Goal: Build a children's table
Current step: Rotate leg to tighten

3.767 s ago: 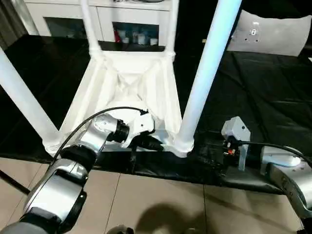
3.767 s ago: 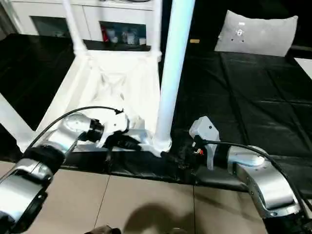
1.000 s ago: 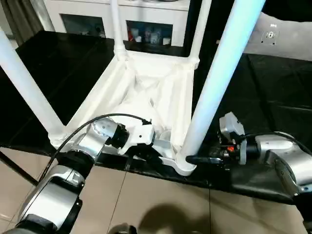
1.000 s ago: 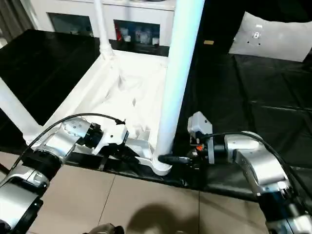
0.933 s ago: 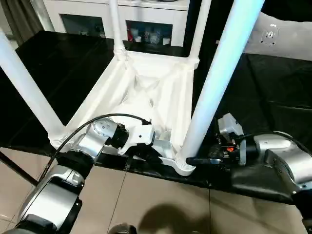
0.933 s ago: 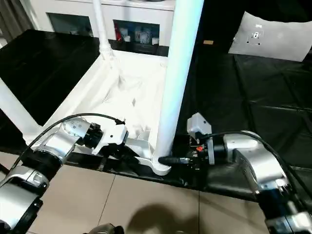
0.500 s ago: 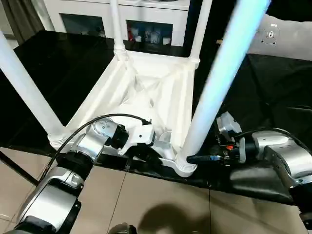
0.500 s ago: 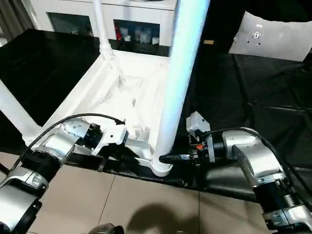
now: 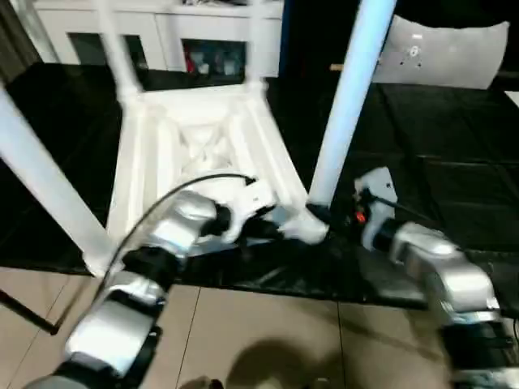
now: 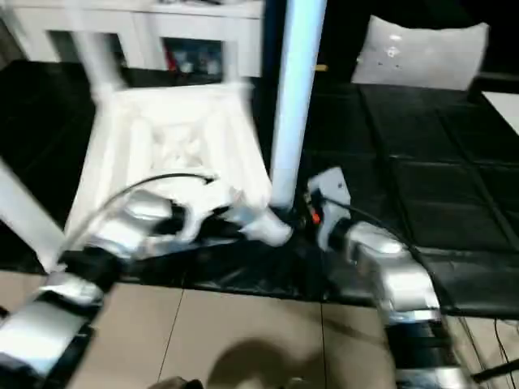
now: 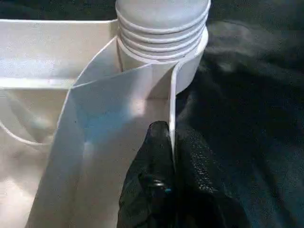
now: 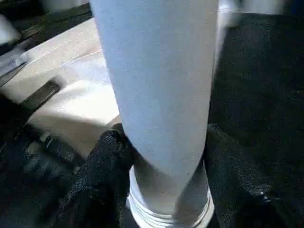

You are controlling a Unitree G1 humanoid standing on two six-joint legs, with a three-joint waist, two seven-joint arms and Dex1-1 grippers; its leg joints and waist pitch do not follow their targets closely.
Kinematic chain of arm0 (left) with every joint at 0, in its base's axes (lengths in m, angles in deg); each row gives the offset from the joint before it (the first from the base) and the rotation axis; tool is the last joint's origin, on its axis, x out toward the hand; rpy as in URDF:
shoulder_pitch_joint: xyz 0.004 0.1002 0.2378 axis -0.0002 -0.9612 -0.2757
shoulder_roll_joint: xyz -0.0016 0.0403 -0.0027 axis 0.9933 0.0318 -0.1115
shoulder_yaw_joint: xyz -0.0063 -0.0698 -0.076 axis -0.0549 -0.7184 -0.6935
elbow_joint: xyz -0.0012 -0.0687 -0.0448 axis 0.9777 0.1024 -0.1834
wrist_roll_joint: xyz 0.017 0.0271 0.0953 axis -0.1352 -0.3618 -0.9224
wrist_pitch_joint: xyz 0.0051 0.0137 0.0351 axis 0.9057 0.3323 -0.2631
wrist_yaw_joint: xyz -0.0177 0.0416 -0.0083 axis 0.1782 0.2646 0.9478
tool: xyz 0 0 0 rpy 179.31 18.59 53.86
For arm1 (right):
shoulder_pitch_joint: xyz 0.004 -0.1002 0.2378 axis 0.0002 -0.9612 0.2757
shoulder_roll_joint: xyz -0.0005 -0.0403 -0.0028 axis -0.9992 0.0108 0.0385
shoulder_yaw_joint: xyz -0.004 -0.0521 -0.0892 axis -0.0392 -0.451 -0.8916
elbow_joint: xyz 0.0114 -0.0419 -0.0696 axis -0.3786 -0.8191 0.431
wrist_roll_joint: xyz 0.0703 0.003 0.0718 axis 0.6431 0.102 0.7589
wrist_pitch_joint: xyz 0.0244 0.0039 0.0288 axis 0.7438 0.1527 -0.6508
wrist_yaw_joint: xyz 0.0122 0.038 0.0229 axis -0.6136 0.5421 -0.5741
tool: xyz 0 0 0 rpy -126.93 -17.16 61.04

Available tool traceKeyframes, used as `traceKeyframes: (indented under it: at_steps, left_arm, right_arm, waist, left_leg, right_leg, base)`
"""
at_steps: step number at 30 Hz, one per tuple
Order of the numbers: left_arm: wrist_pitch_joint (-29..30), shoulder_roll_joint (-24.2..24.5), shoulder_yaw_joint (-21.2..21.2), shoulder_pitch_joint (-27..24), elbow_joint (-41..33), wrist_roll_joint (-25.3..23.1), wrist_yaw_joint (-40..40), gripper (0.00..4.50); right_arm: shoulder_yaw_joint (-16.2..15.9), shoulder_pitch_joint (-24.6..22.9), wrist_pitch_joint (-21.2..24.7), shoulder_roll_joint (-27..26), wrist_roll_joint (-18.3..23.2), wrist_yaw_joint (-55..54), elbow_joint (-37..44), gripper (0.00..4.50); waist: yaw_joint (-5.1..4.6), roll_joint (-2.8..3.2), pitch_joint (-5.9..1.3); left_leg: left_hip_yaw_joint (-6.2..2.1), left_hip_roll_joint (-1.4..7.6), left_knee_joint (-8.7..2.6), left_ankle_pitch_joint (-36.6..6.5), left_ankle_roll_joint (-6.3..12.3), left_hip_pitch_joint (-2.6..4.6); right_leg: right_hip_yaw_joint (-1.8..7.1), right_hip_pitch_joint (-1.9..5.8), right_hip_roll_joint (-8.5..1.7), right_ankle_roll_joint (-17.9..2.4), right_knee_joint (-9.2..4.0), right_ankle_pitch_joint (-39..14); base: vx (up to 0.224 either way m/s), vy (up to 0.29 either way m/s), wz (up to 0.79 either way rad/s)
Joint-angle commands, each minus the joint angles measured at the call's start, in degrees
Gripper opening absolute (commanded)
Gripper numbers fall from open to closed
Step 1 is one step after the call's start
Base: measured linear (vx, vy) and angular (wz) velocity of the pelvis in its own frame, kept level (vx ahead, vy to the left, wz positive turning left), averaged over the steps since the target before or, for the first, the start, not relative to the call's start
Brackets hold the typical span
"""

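Note:
The white children's table (image 9: 195, 146) lies upside down on the black padded surface (image 9: 454, 162), X-ribbed underside up, with four legs standing in its corner sockets. My left gripper (image 9: 272, 227) is shut on the thin side wall (image 11: 156, 95) just beside the near right socket (image 11: 161, 28). My right gripper (image 9: 320, 215) is at the base of the near right leg (image 9: 345, 105). In the right wrist view that leg (image 12: 156, 85) fills the gap between my two black fingers (image 12: 107, 161), which press on both sides of it.
A white cabinet (image 9: 162, 32) stands behind the table, and a thin curved grey-white panel (image 9: 446, 53) lies at the back right. The padded surface ends close to me, with tan floor tiles (image 9: 268, 340) below its edge. The near left leg (image 9: 40, 178) rises beside my left arm.
The whole picture has shifted and blurred, so the camera moved. The right gripper, earlier reaching at the leg's foot from the side, now clasps the leg base. The left gripper keeps its hold.

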Motion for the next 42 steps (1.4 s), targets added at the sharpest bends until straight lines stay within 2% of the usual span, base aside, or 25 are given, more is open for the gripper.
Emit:
traceKeyframes:
  at_steps: [1,2,3,4,6,7,9,10,11,14,16,19,20,21,22,24,29,30,35,39,40,41,42]
  left_arm:
    - [-0.53,-5.87,-1.26,2.87,-0.09,2.05,-7.15,0.0]
    - [-0.9,-6.77,-1.58,3.34,0.61,1.95,-8.74,0.0]
    - [-1.11,-7.44,-1.87,3.7,1.18,1.82,-9.94,0.0]
    - [-0.87,-7.74,-1.97,3.81,1.32,1.61,-10.38,0.0]
    - [-0.77,-7.64,-1.48,3.57,1.48,0.56,-10.71,0.0]
    - [-0.92,-7.13,-0.91,3.16,1.33,0.05,-10.08,0.0]
    - [-1.06,-6.47,-0.31,2.65,1.16,-0.45,-9.26,0.0]
    - [-1.24,-5.99,-0.01,2.3,1.1,-0.66,-8.71,0.0]
    - [-2.28,-4.87,0.59,1.53,1.07,-0.93,-7.25,0.0]
    - [-4.49,-3.15,1.65,0.39,0.58,-1.4,-4.78,0.0]
    - [-8.8,-0.25,3.21,-1.83,-1.02,-1.36,1.11,0.0]
    - [-11.59,2.53,4.25,-4.18,-3.1,-0.34,8.53,0.0]
    - [-12.27,3.17,4.47,-4.63,-3.51,-0.11,10.02,0.0]
    - [-13.48,4.92,5.05,-5.58,-4.19,0.57,13.79,0.0]
    - [-13.48,4.92,5.05,-5.58,-4.19,0.57,13.79,0.0]
    - [-13.92,6.32,5.3,-6.05,-4.59,1.84,17.67,0.0]
    - [-14.17,9.41,6.22,-6.6,-6.52,3.76,26.73,0.0]
    - [-14.26,9.93,6.34,-6.69,-7.02,3.97,28.44,0.0]
    - [-15.16,11.33,7.74,-6.81,-8.28,4.11,33.03,0.0]
    - [-15.25,11.76,8.38,-6.76,-9.12,4.24,34.6,0.0]
    - [-15.21,11.77,8.42,-6.75,-9.27,4.24,34.73,0.0]
    - [-15.16,11.77,8.41,-6.75,-9.34,4.25,34.81,0.0]
    - [-15.16,11.77,8.41,-6.75,-9.34,4.25,34.81,0.0]
  right_arm:
    - [-4.54,1.51,3.77,-6.93,0.87,-5.55,-0.5,1.93]
    - [-3.33,2.1,3.42,-9.05,1.79,-7.92,-1.33,1.93]
    - [-2.41,2.52,3.09,-10.75,2.61,-9.32,-1.93,1.93]
    - [-2.15,2.6,3.1,-11.48,2.83,-9.43,-1.91,2.27]
    - [-2.32,2.05,2.25,-11.44,1.81,-9.15,-1.13,2.65]
    - [-1.72,1.57,2.07,-11.16,2.2,-8.97,-0.62,2.69]
    - [-1.21,0.93,1.67,-10.52,2.37,-8.4,0.05,2.75]
    - [-1.26,0.4,1.12,-9.68,2.01,-7.66,0.57,2.84]
    - [-1.99,-1.04,-0.02,-7.17,0.66,-5.44,2.03,3.08]
    - [-1.53,-2.69,-0.65,-4.71,1.12,-2.69,3.64,3.15]
    - [-1.51,-4.62,-2.26,0.07,2.11,3.64,5.35,3.5]
    - [-2.29,-5.71,-3.86,5.8,2.68,10.71,6.05,3.67]
    - [-2.63,-5.87,-4.51,7.21,2.61,12.37,6.11,3.67]
    - [-3.84,-6.71,-7.04,11.17,3.0,18.7,6.83,3.67]
    - [-3.84,-6.71,-7.04,11.17,3.0,18.7,6.83,3.67]
    - [-4.39,-7.2,-8.01,14.42,4.18,25.08,7.42,3.67]
    - [-5.68,-6.05,-9.54,20.87,6.85,38.17,5.52,3.67]
    - [-6.33,-5.49,-9.66,22.08,7.43,40.7,4.78,3.42]
    - [-8.76,-3.25,-9.64,24.15,7.76,46.92,2.13,2.96]
    - [-9.5,-1.1,-10.1,23.5,8.12,49.45,-0.62,2.63]
    - [-9.61,-0.8,-10.07,23.31,8.39,49.9,-0.87,2.52]
    - [-9.66,-0.68,-9.98,23.24,8.57,50.16,-0.97,2.44]
    - [-9.66,-0.68,-9.98,23.24,8.57,50.16,-0.97,2.44]
  waist:
    - [-0.15,-0.59,-2.89]
    - [-0.1,-0.23,-3.14]
    - [-0.1,-0.18,-3.32]
    - [-0.15,-0.14,-3.34]
    - [-0.01,-0.12,-3.51]
    - [0.18,-0.06,-3.6]
    - [0.34,-0.05,-3.65]
    - [0.44,0.23,-3.6]
    - [0.62,0.06,-3.53]
    - [1.03,0.02,-3.48]
    - [0.94,0.03,-3.33]
    - [0.91,-0.21,-3.31]
    - [0.92,-0.06,-3.32]
    - [0.9,-0.06,-3.3]
    - [1.03,-0.03,-3.32]
    - [1.15,-0.03,-3.26]
    - [2.17,-0.16,-3.47]
    - [2.39,-0.07,-3.54]
    - [2.81,-0.02,-3.64]
    - [3.01,-0.04,-3.6]
    - [2.99,-0.95,-3.6]
    - [3.26,-0.57,-3.63]
    - [3.3,-0.45,-3.61]
  left_leg:
    - [-2.55,3.62,-5.17,-20.44,-2.16,1.8]
    - [-2.74,3.72,-5.33,-18.54,-2.08,1.55]
    - [-2.5,3.79,-5.2,-16.92,-1.48,1.62]
    - [-2.41,3.75,-5.17,-16.37,-0.97,1.54]
    - [-2.26,3.67,-4.87,-13.03,1.18,1.13]
    - [-2.17,3.66,-4.67,-10.92,2.5,1.07]
    - [-2.01,3.6,-4.45,-9.34,4.16,1.07]
    - [-2.04,3.65,-4.45,-9.25,4.41,1.07]
    - [-2.04,3.77,-4.5,-9.85,4.58,1.06]
    - [-2.07,3.85,-4.53,-10.21,4.94,1.02]
    - [-2.03,3.94,-4.66,-11.08,4.82,0.97]
    - [-2.1,4.05,-4.65,-11.87,5.18,0.86]
    - [-2.02,4.14,-4.68,-12.31,5.07,1.07]
    - [-2.03,4.14,-4.71,-12.94,4.91,1.08]
    - [-2.05,4.26,-4.72,-13.43,4.79,1.19]
    - [-1.93,4.3,-4.74,-13.44,4.8,1.24]
    - [-1.7,4.51,-4.39,-9.98,6.6,1.2]
    - [-1.59,4.56,-4.27,-9.23,7.16,1.26]
    - [-1.5,4.6,-4.11,-8.31,7.73,1.31]
    - [-1.47,4.64,-4.18,-9.24,6.84,1.42]
    - [-1.34,4.64,-4.17,-9.16,6.94,1.41]
    - [-1.43,4.64,-4.13,-8.43,7.03,1.3]
    - [-1.44,4.7,-4.15,-8.3,6.99,1.32]
  right_leg:
    - [1.8,-0.03,-3.36,-10.85,-5.64,-18.92]
    - [1.73,0.3,-3.36,-10.96,-5.31,-15.93]
    - [1.78,0.14,-3.2,-11.45,-5.18,-11.46]
    - [1.76,0.21,-3.09,-11.82,-5.04,-9.46]
    - [1.58,0.87,-3.21,-12.82,-4.63,-3.61]
    - [1.56,1.03,-3.36,-13.24,-4.48,-0.81]
    - [1.53,1.15,-3.47,-13.82,-4.42,1.02]
    - [1.52,1.12,-3.5,-13.84,-4.45,0.82]
    - [1.49,1.23,-3.54,-13.54,-4.66,-0.4]
    - [1.54,1.36,-3.56,-13.15,-4.71,-1.69]
    - [1.52,1.33,-3.45,-13.21,-4.75,-3.31]
    - [1.54,1.48,-3.63,-13.39,-4.89,-4.7]
    - [1.56,1.24,-3.59,-13.57,-4.92,-5.42]
    - [1.52,1.18,-3.55,-13.7,-4.91,-6.18]
    - [1.51,1.22,-3.6,-13.69,-4.91,-6.46]
    - [1.63,1.09,-3.57,-13.89,-4.91,-6.52]
    - [1.39,1.37,-3.64,-15.62,-4.12,-0.97]
    - [1.34,1.29,-3.62,-16.13,-3.96,0.12]
    - [1.19,1.16,-3.62,-16.87,-3.72,0.69]
    - [1.2,1.1,-3.7,-17.18,-3.79,-1.02]
    - [1.2,1.13,-3.61,-17.06,-3.84,-1.06]
    - [1.25,1.15,-3.77,-16.96,-3.63,-1.01]
    - [1.25,1.08,-3.81,-16.86,-3.64,-1.16]
  base:
    - [0.0,0.0,0.0]
    - [0.0,0.0,0.0]
    - [0.0,0.0,0.0]
    - [0.0,0.0,0.0]
    - [0.0,0.0,0.0]
    - [0.0,0.0,0.0]
    - [0.0,0.0,0.0]
    - [0.0,0.0,0.0]
    - [0.0,0.0,0.0]
    - [0.0,0.0,0.0]
    - [0.0,0.0,0.0]
    - [0.0,0.0,0.0]
    - [0.0,0.0,0.0]
    - [0.0,0.0,0.0]
    - [0.0,0.0,0.0]
    - [0.0,0.0,0.0]
    - [0.0,0.0,0.0]
    - [0.0,0.0,0.0]
    - [0.0,0.0,0.0]
    - [0.0,0.0,0.0]
    - [0.0,0.0,0.0]
    - [0.0,0.0,0.0]
    - [0.0,0.0,0.0]
